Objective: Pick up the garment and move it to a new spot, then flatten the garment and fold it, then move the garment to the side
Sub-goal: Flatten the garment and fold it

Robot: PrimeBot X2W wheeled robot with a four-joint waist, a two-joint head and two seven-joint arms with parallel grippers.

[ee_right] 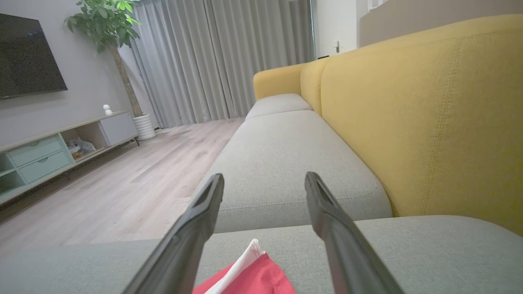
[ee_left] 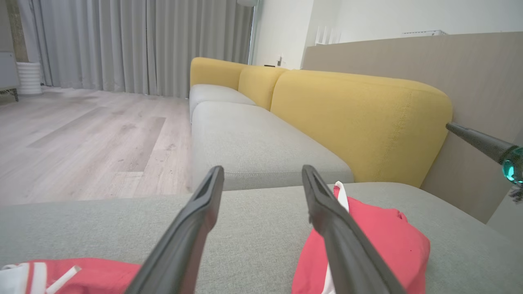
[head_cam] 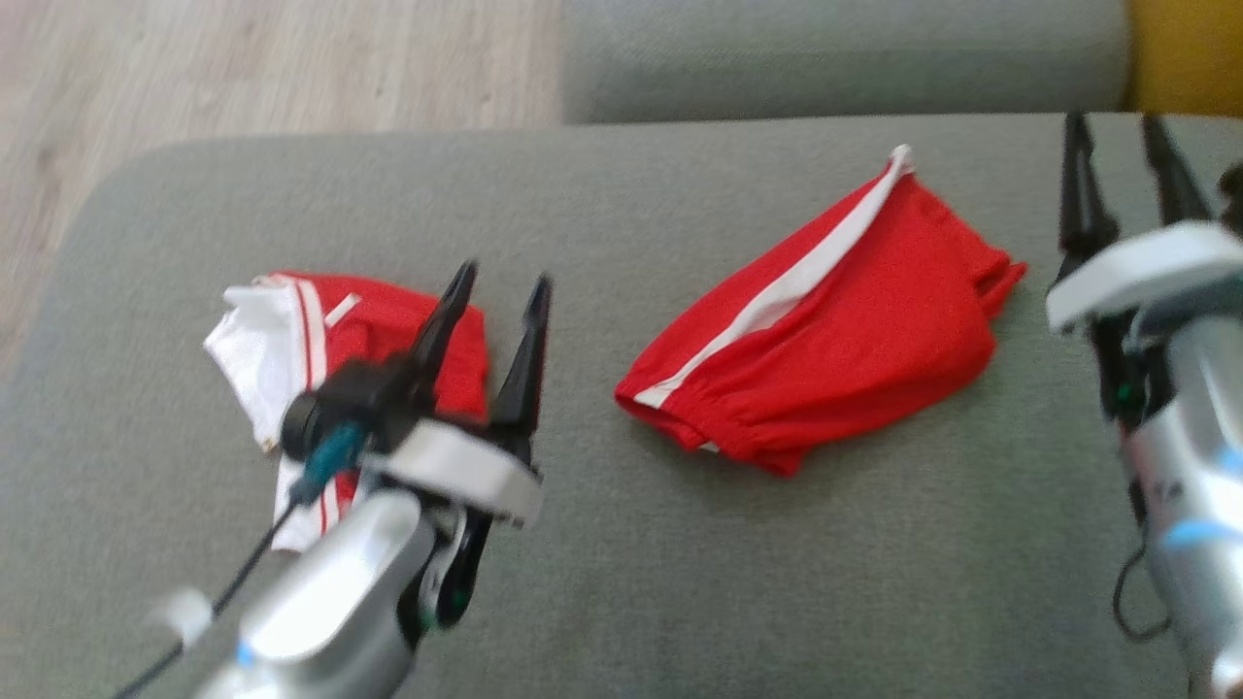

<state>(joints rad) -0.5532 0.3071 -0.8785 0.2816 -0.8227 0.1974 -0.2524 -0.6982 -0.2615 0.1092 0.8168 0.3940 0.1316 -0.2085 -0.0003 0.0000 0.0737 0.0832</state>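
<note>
The garment [head_cam: 379, 316] lies crumpled on the left part of the grey sofa seat [head_cam: 680, 582]; it is red with a white sleeve and red-and-white stripe trim. An edge of the garment [ee_left: 81, 273] shows at the bottom left of the left wrist view. My left gripper [head_cam: 505, 277] hovers open over the garment's right edge, with nothing between its fingers. It is seen open again in its own wrist view [ee_left: 262, 169]. My right gripper [head_cam: 1112, 126] stands open and empty at the far right, past the red shorts [head_cam: 835, 330]. In the right wrist view my right gripper [ee_right: 264, 176] points along the sofa.
The red shorts [ee_left: 380, 241] with a white band lie right of centre on the seat; a corner of the shorts [ee_right: 253, 277] shows between my right fingers. The yellow backrest [head_cam: 1185, 58] rises at the right. A second seat cushion [head_cam: 835, 58] lies beyond, and wooden floor [head_cam: 243, 68] to the left.
</note>
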